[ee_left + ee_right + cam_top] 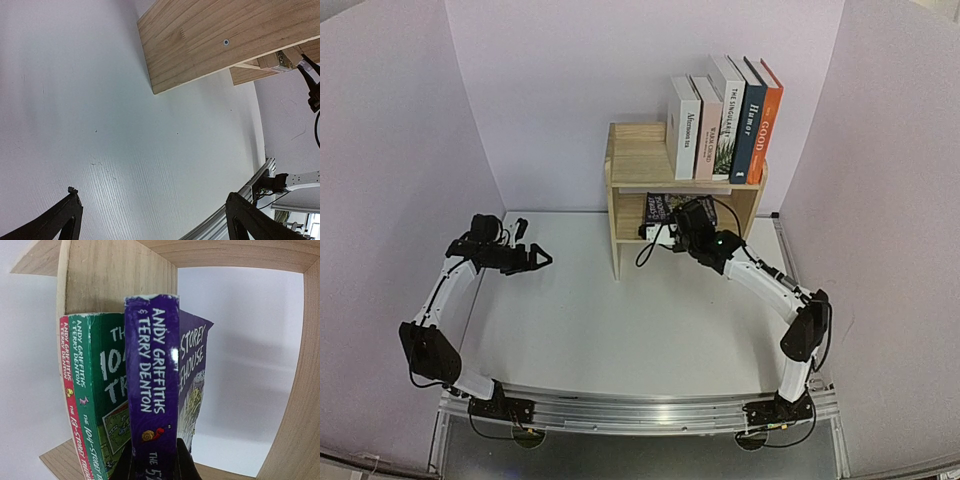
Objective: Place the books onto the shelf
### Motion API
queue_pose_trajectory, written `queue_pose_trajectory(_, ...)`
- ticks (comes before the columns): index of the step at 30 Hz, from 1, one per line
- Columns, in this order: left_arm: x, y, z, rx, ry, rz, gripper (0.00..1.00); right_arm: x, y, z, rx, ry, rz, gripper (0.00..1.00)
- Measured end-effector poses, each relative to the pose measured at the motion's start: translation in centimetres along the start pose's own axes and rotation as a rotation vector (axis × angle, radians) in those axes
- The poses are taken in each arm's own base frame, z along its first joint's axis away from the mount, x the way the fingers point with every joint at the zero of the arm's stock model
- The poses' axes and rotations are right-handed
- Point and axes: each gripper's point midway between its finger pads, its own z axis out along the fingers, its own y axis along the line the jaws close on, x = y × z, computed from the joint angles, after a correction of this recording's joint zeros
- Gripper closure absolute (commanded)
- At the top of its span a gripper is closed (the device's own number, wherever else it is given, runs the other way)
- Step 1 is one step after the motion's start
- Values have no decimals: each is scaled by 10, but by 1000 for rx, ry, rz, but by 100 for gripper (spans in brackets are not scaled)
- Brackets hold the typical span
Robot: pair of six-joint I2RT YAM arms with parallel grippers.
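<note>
Right wrist view: the right tool (155, 462) is clenched on the spine of the purple paperback (152, 370), upright in the lower tier of the shelf (117, 275), just beside the green paperback (107, 390). It is probably light and floppy, with a glossy cover; the stiff spine is the best hold. The left tool (150, 220) hangs released.

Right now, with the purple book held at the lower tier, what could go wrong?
The right gripper pinches the purple book only around the middle of its spine, so it may twist or slip. Its cover splays toward the open side of the shelf; once released it could topple there. A push inward might jostle the green book beside it.
</note>
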Motion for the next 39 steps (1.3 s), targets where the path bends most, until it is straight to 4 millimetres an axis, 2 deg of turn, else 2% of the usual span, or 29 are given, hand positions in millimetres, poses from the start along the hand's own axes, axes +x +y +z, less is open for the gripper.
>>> queue_pose_trajectory(20,3,2,2,-2,8,-8,0,4,0,4,-8,-14,8,99)
queue_pose_trajectory(22,3,3,2,-2,8,-8,0,4,1,6,-11,-13,7,74)
queue_pose_trajectory(24,3,2,2,-1,8,-8,0,4,2,7,-14,-13,6,59)
queue_pose_trajectory(25,3,2,2,-1,8,-8,0,4,3,8,-18,-13,5,55)
queue_pose_trajectory(29,6,3,3,4,15,-12,0,6,8,10,-35,-10,7,44)
queue_pose_trajectory(34,7,4,4,4,20,-16,0,6,6,10,-31,-14,17,36)
queue_pose_trajectory(39,8,4,4,5,21,-16,0,5,7,7,-49,-22,27,34)
